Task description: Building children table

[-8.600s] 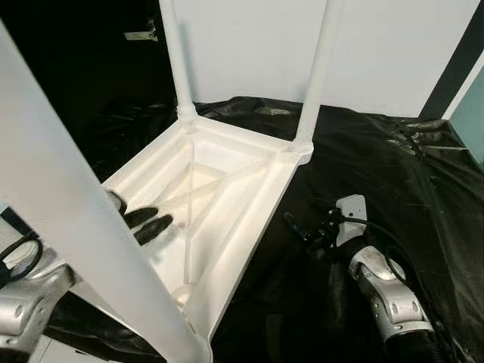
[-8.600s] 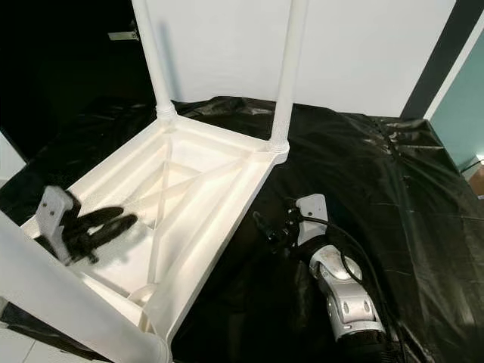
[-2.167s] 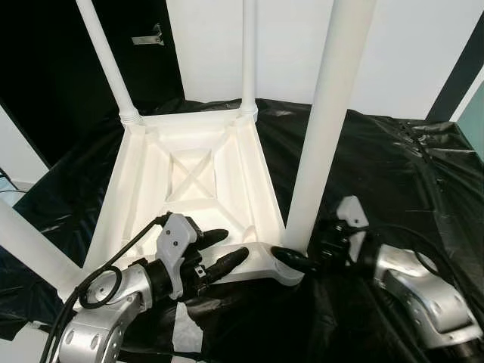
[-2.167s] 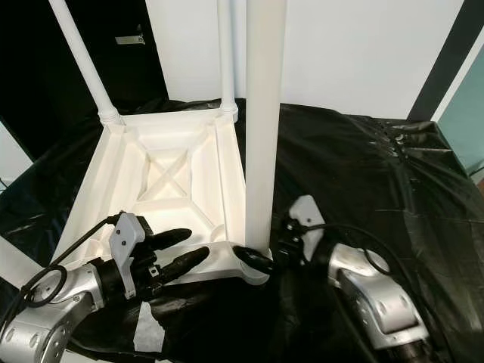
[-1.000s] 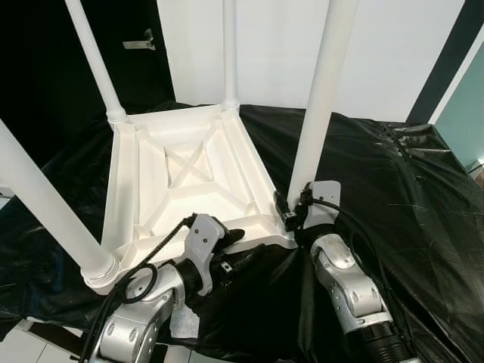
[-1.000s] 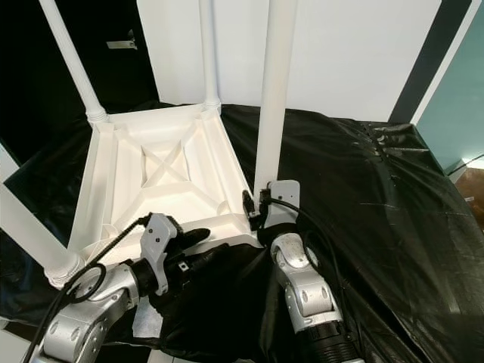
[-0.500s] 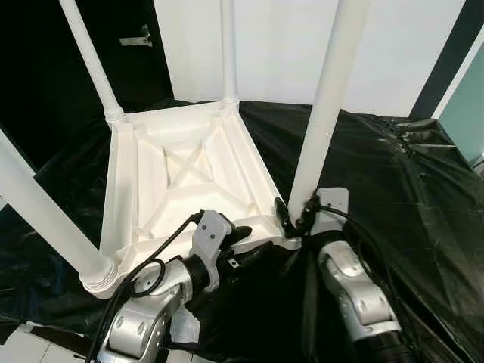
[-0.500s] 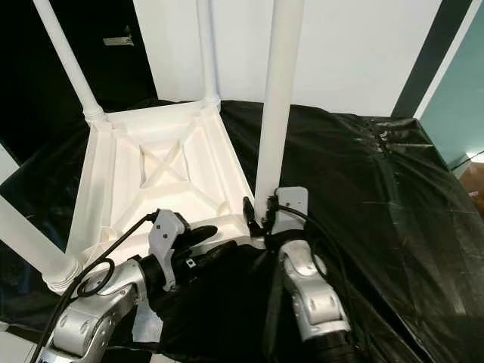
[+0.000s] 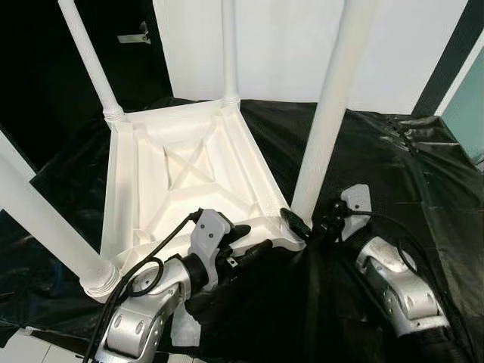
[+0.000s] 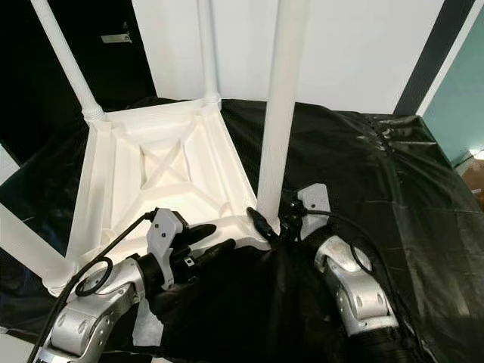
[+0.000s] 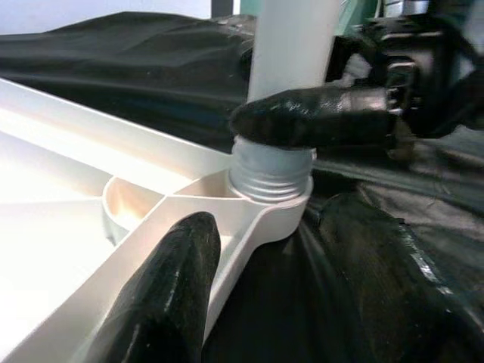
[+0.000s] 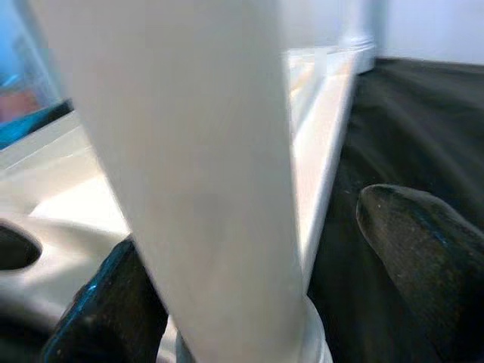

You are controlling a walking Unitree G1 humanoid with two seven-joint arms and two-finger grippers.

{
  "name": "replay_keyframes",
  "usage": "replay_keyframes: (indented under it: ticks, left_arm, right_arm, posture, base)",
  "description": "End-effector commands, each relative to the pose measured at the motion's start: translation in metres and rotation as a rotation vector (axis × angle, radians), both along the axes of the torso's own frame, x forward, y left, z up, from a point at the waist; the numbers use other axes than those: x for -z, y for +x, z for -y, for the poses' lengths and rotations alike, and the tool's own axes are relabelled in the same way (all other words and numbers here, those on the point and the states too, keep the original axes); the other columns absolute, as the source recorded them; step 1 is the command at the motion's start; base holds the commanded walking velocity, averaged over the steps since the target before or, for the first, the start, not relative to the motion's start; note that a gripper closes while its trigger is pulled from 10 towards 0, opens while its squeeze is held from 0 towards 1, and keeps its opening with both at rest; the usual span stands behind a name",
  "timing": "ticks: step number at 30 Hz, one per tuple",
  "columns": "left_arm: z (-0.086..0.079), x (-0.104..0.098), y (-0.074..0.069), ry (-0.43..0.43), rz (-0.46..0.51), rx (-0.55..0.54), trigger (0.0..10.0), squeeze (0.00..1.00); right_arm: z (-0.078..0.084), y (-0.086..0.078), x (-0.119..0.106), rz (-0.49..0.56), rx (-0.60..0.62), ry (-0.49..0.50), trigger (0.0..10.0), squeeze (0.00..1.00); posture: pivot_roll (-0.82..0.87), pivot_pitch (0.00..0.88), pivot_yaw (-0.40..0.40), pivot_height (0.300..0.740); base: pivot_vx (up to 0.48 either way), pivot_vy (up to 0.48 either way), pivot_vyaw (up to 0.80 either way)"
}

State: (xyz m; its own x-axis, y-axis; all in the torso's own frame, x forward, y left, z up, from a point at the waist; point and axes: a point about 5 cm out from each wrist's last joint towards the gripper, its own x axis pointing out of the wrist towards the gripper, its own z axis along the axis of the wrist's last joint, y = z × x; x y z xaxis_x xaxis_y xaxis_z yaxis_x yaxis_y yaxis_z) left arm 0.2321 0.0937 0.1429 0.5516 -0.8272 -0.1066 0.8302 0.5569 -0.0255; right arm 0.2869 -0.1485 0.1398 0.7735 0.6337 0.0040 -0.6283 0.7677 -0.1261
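1. Lying upside down on a black sheet (image 9: 393,159), the white table (image 9: 181,170) has all four legs standing up from its corner sockets.
2. At the table's near right corner, the leg (image 9: 325,128) under work rises from its threaded collar (image 11: 271,175).
3. Right gripper (image 9: 302,225) has its fingers spread around the foot of that leg, one finger (image 11: 318,115) pressed across it just above the collar; open, not clamped.
4. Left gripper (image 9: 246,243) braces the table's near edge beside the same corner, fingers apart, one finger (image 11: 170,283) lying on the rim.
5. Doing it well likely means keeping the leg upright, turning it low down by the collar, and holding the table from sliding on the sheet.
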Motion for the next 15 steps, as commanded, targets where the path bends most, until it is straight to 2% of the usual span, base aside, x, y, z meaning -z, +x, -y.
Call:
replay_keyframes:
  ticks: [1,5,8,9,11,12,15]
  left_arm:
    - [0.001,0.001,-0.003,0.008,-0.012,0.020,10.0,0.00]
    - [-0.005,0.001,-0.007,0.017,-0.021,0.025,10.0,0.00]
    - [-0.006,0.001,-0.008,0.019,-0.023,0.024,10.0,0.00]
    - [-0.008,0.002,-0.009,0.023,-0.024,0.028,10.0,0.00]
    - [-0.008,0.002,-0.009,0.026,-0.025,0.032,10.0,0.00]
    - [-0.009,0.003,-0.010,0.029,-0.028,0.037,10.0,0.00]
    - [-0.009,0.007,-0.011,0.051,-0.034,0.037,10.0,0.00]
  right_arm:
    - [-0.001,0.002,0.002,-0.015,-0.061,-0.009,10.0,0.00]
    - [-0.011,0.010,0.000,-0.037,-0.186,-0.029,10.0,0.00]
    - [-0.013,0.011,0.000,-0.038,-0.206,-0.035,10.0,0.00]
    - [-0.015,0.014,0.002,-0.040,-0.229,-0.051,3.7,0.00]
    - [-0.017,0.015,0.003,-0.042,-0.247,-0.064,3.7,0.00]
    - [-0.019,0.018,0.004,-0.044,-0.262,-0.078,0.0,0.00]
    - [-0.017,0.023,0.007,-0.054,-0.277,-0.090,0.0,0.00]
  posture:
    - [-0.03,0.000,-0.006,0.740]
    - [-0.02,0.000,-0.010,0.740]
    - [-0.02,0.000,-0.010,0.740]
    - [0.00,0.000,-0.012,0.740]
    - [0.00,0.000,-0.013,0.740]
    - [0.01,0.000,-0.016,0.740]
    - [0.02,0.000,-0.024,0.740]
  base:
    - [0.000,0.000,0.00]
    - [0.000,0.000,0.00]
    - [0.000,0.000,0.00]
    - [0.000,0.000,0.00]
    - [0.000,0.000,0.00]
    - [0.000,0.000,0.00]
    - [0.000,0.000,0.00]
